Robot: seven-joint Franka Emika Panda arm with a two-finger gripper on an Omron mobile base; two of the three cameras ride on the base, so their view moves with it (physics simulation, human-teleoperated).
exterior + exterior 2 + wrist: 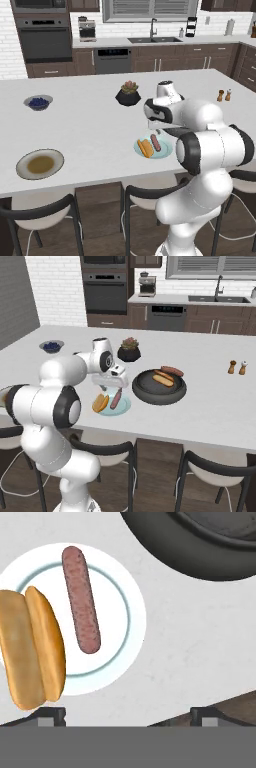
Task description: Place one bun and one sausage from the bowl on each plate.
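On the small light blue plate [122, 405] [165, 150] [117, 612] lie an orange-tan bun [100, 403] [145, 148] [32, 647] and a reddish-brown sausage [116, 398] [156, 143] [81, 606], side by side. My gripper [111, 387] [127, 716] hovers just above this plate, open, with nothing between its fingertips [50, 716]. To the plate's right stands the dark bowl [150, 391] [200, 547], holding another bun [163, 380] and another sausage [172, 371]. The larger plate [40, 164], grey-rimmed with a brownish centre, sits far left near the counter's front edge with nothing on it.
A black plant pot [128, 95] [129, 351] stands behind the blue plate. A small bowl of blue berries [38, 102] [51, 346] is at the far left, two shakers [224, 95] [237, 367] at the right. Stools [45, 210] line the counter's front edge.
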